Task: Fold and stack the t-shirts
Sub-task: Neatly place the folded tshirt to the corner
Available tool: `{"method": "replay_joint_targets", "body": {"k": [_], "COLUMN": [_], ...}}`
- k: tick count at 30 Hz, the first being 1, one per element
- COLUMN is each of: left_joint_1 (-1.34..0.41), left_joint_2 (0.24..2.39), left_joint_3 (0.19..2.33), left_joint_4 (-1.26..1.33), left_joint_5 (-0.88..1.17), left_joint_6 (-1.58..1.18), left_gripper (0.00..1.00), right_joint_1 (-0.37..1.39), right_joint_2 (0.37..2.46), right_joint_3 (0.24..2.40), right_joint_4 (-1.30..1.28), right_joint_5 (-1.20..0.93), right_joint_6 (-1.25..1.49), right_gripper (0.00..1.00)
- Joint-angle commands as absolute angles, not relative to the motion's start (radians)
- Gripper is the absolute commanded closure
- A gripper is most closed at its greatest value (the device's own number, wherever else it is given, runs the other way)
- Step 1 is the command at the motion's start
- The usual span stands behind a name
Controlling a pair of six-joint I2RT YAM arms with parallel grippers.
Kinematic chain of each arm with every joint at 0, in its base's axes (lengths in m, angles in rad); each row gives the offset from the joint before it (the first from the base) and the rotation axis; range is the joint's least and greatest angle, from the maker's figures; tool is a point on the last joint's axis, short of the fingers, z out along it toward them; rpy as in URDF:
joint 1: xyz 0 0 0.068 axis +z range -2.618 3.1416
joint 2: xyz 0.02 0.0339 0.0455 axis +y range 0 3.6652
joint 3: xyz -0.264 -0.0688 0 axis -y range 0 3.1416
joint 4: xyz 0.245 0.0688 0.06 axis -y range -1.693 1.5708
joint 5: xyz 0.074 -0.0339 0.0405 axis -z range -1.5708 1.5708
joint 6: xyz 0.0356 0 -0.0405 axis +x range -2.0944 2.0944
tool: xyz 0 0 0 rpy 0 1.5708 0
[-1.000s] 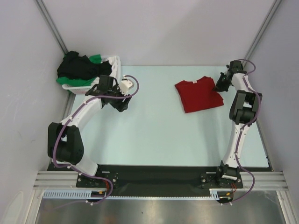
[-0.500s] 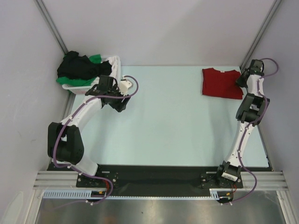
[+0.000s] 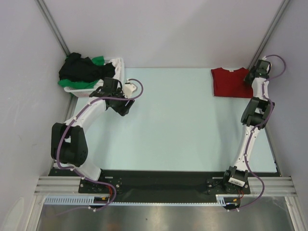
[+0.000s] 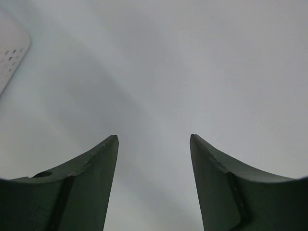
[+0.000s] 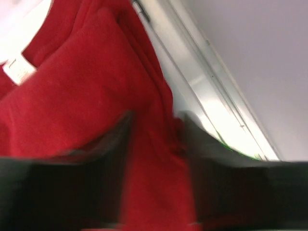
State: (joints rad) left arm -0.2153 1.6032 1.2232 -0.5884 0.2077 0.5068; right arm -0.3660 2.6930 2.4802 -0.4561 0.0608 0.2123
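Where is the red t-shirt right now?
In the top view, the red t-shirt lies at the far right corner of the table, its right edge at the right pincer.

The red t-shirt (image 3: 230, 83) lies folded into a flat, roughly square packet at the far right corner of the worktop (image 3: 168, 125), its collar toward the far edge. Seen close from the right wrist, its cloth is plain and soft, with a pale label (image 5: 17, 70) at the neck opening. The black t-shirt (image 3: 79, 67) lies unfolded and crumpled in a heap on the white basket (image 3: 118, 62) at the far left. The green t-shirt (image 3: 98, 61) shows beside and under it.
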Motion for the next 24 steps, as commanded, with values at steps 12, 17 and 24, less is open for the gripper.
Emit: {"method": "replay_joint_targets", "body": {"k": [12,17,24], "left_joint_1": [-0.209,-0.209,-0.204], "left_joint_2": [1.577,1.505,1.382], "left_joint_3": [1.264,1.227,1.109], "left_joint_4": [-0.597,-0.601,-0.552], "left_joint_5": [0.178,0.170,0.202], "left_joint_6": [0.549,0.557,0.476], "left_gripper": [0.33,0.32,0.28], "right_joint_1": [-0.261,-0.244,-0.215], "right_joint_2": [2.352,2.151,1.700], "right_joint_3": [2.330,2.121,1.457], "right_joint_4": [-0.336,-0.364,-0.138], "right_joint_5": [0.319,0.227,0.120], "right_joint_6": [0.003,0.110,0.305], "right_gripper": [0.00,0.00,0.00]}}
